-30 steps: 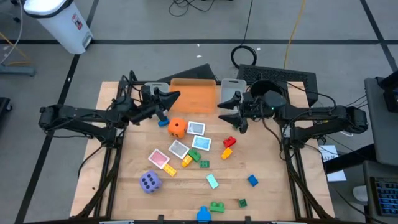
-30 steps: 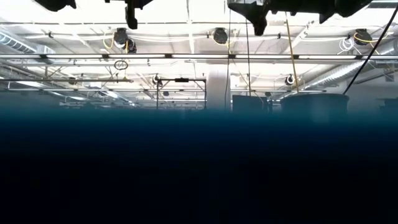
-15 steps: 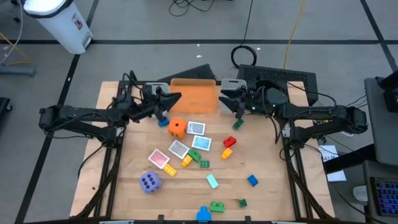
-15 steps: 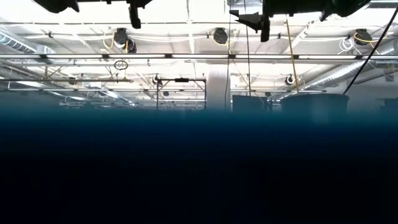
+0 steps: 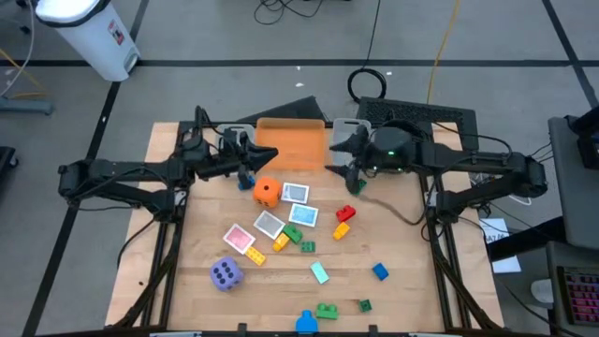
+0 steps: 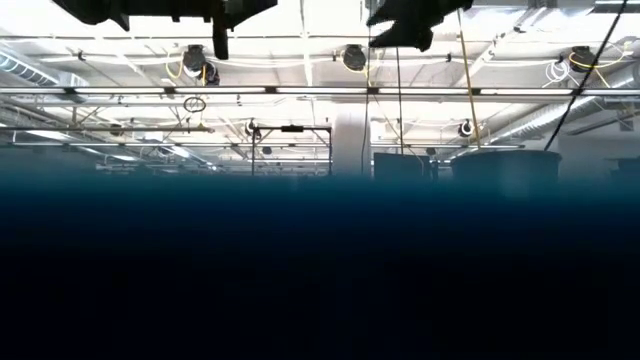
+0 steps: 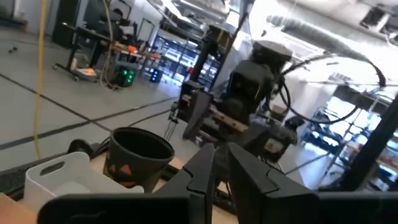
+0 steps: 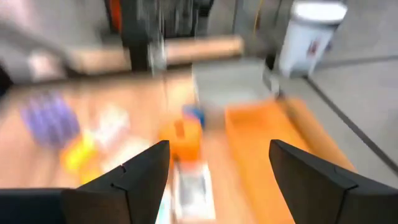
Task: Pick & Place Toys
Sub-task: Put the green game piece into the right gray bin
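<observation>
The toys lie spread over the wooden table: an orange die, a purple die, several picture cards such as one, and small bricks, among them a blue one and a green one. My left gripper hovers shut and nearly level at the orange bin's left near corner, above the blue brick; its fingers hold nothing. My right gripper hovers open by the bin's right side, above the green brick, with nothing between its fingers.
The orange bin stands at the table's far middle, flanked by a grey bin on its right. A black bowl sits to the right of that bin, under my right arm. More bricks lie near the front edge.
My right gripper has dropped slightly and drawn back toward the far edge, tipping from pointing down at the table to a slant; the green brick now lies in plain view where it stood. My left gripper has turned a little toward the table's right.
</observation>
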